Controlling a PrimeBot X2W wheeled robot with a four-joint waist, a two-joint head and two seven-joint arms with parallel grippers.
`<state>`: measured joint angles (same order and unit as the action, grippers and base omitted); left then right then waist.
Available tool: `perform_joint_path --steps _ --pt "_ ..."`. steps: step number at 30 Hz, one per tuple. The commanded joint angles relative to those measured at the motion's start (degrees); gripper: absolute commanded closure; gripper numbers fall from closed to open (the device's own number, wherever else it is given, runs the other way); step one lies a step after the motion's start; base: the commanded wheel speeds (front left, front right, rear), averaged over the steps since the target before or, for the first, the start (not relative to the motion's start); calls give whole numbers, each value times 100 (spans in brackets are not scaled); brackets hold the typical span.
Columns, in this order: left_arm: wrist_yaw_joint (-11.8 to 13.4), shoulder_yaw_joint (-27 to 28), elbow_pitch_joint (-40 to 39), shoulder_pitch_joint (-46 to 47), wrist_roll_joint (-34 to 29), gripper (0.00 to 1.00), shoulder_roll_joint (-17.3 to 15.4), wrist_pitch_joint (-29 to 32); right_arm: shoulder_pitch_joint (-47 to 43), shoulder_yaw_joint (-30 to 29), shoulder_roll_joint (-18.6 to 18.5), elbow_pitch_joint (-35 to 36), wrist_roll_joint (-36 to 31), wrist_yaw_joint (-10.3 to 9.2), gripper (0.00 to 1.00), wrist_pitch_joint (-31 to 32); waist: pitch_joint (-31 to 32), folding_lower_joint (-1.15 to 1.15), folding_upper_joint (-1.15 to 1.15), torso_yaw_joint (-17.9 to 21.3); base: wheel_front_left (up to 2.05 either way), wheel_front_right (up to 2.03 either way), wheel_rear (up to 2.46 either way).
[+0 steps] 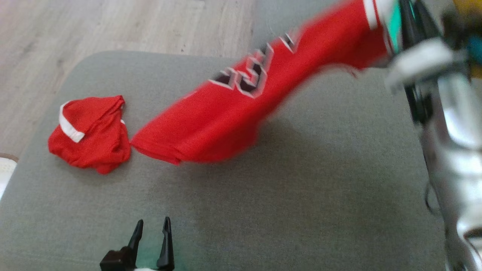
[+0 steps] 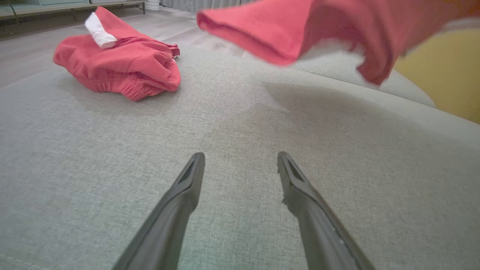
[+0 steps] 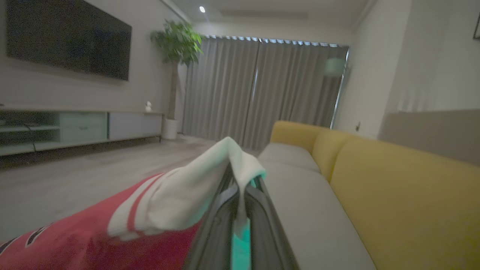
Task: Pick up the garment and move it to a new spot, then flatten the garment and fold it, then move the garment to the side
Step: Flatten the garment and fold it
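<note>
The garment is a red jersey with black-and-white lettering and white trim. It hangs blurred in the air, stretched from the upper right down to the middle of the grey sofa cushion. My right gripper is shut on its white-trimmed edge at the top right. In the right wrist view the white trim drapes over my right gripper. My left gripper stands open low over the cushion's near edge, holding nothing. In the left wrist view the garment hangs beyond my left gripper.
A second red piece with a white band lies crumpled at the cushion's left end. Wooden floor lies beyond the cushion. A yellow sofa back runs along the right. A TV unit and plant stand far off.
</note>
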<state>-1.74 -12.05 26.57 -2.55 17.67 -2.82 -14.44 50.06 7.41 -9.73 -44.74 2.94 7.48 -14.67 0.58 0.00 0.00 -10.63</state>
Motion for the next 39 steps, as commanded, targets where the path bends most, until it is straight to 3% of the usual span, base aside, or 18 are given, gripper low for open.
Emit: perform_joint_path --steps 1,4,5,6,11,16,21,32,39 --pt "6 174 -206 239 -13 0 -6 -56 -136 -50 -12 16 -103 1 100 -31 -117 0 0 89 0 0 0" --pt "-4 124 -229 371 11 0 -6 -56 -792 -458 -251 -455 -371 1 100 -32 -288 0 0 180 0 0 0" --pt "-8 110 -230 412 16 0 -6 -56 -1015 -565 -312 -564 -484 1 55 -32 -333 0 0 213 0 0 0" --pt "-16 95 -230 452 12 0 -6 -56 -1229 -686 -328 -653 -551 1 0 -32 -377 0 0 248 0 0 0" --pt "-29 56 -243 584 12 0 -6 -56 -2133 -975 -114 -57 -780 1 0 -32 -494 0 0 470 0 0 0" --pt "-72 3 -218 683 160 0 -6 -56 -2980 -743 310 1080 -682 1 0 -32 -542 0 0 714 0 0 0" --pt "-226 -173 -35 941 647 0 -6 -56 -3503 -467 540 1710 -448 1 0 -32 -693 0 0 936 0 0 0" --pt "-550 -990 857 1682 1467 0 -6 -56 -3529 -124 671 1996 -234 1 0 -32 -1116 0 0 1302 0 0 0" --pt "-571 -1092 609 1813 1545 0 -6 -56 -3520 -121 681 2036 -194 1 0 -32 -1194 0 0 1361 0 0 0"
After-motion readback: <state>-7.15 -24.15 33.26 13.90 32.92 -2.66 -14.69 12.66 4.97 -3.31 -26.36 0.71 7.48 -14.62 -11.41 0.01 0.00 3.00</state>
